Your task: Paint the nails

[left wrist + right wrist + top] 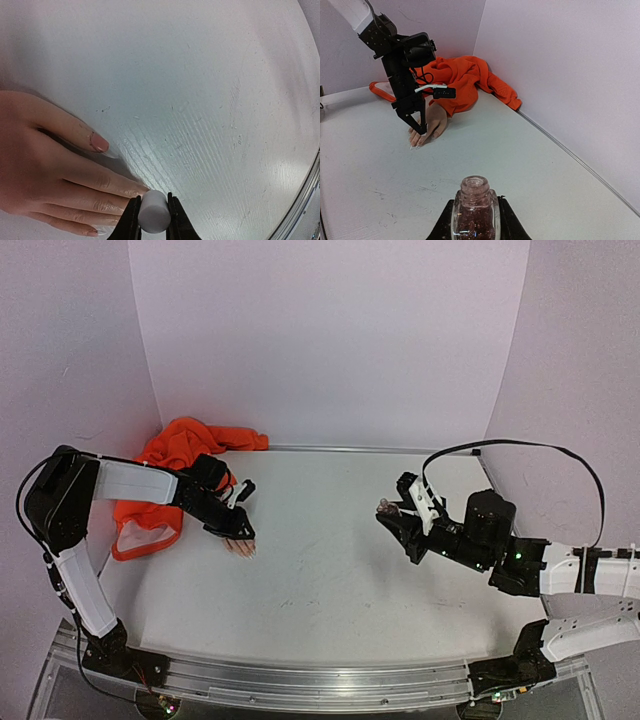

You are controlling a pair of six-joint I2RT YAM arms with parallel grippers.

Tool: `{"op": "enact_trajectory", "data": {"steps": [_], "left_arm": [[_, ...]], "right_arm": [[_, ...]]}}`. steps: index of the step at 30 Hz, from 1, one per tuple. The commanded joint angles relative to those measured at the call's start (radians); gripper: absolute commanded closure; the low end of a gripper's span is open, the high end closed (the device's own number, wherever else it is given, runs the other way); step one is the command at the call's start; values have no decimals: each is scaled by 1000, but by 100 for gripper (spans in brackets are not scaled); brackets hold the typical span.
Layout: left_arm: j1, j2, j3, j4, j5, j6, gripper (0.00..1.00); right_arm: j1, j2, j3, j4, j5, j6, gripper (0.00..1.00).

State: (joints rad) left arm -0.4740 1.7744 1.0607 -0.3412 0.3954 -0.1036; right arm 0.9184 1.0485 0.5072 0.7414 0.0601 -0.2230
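Observation:
The flesh-coloured mannequin hand (241, 547) lies palm down on the white table, its orange sleeve (178, 448) bunched at the back left. In the left wrist view the hand (45, 165) fills the lower left; the thumb nail (99, 144) looks pinkish and a lower nail (95, 231) pale. My left gripper (153, 216) is shut on a pale cylindrical cap (152, 211), right over a fingertip; any brush under it is hidden. My right gripper (474, 222) is shut on an open glass bottle (474, 212) of dark glittery polish, far right of the hand (427, 125).
White walls enclose the table at the back and both sides. A metal rail (300, 680) runs along the near edge. An orange strap loop (140, 540) lies left of the hand. The right arm's black cable (520, 445) arcs above it.

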Motion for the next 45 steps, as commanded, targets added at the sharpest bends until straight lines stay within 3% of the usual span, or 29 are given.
{"op": "enact_trajectory", "data": {"steps": [1,45], "left_arm": [[5,-16,23,-25,-45,12,100],[-28,-9,0,-4,9,-2,100]], "right_arm": [[-6,-12,7,84,-3,13,100],[-6,-19,4,83,-5,14,100]]}}
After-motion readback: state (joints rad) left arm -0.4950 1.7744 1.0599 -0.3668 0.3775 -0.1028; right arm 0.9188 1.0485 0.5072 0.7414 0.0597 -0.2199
